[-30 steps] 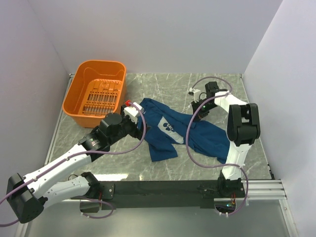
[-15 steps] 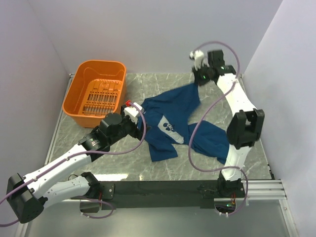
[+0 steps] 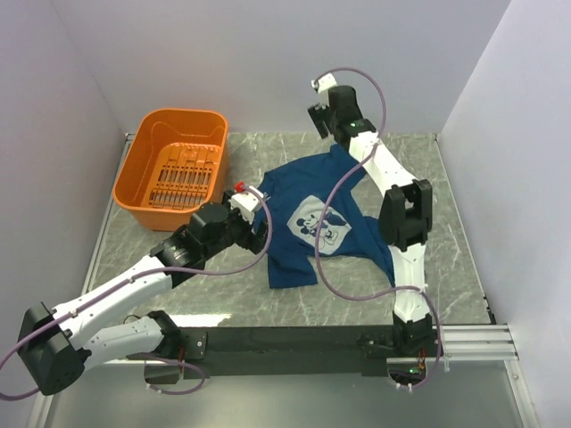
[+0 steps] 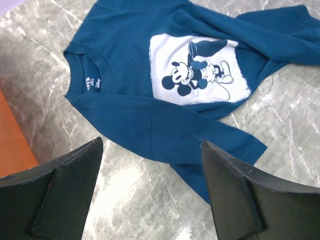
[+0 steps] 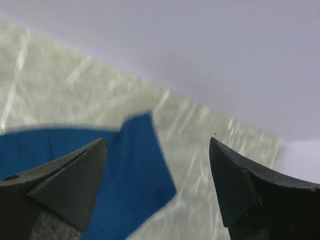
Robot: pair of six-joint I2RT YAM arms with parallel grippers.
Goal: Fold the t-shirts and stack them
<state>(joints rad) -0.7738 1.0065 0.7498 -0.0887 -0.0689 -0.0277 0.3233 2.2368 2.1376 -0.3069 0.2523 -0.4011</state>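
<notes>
The right gripper (image 5: 157,145), upper centre of the top view, now stands wide, having dropped the edge it lifted; the left gripper (image 4: 150,192) hovers wide too; the t-shirt (image 3: 294,192) lies mid-frame, print (image 4: 200,70) up, spread flatter; the bunched hem end still needs spreading.

left pincer (image 4: 150,148) jaws wide, arm raised and forward | right pincer (image 5: 157,144) jaws wide, arm raised, stretched far
</notes>
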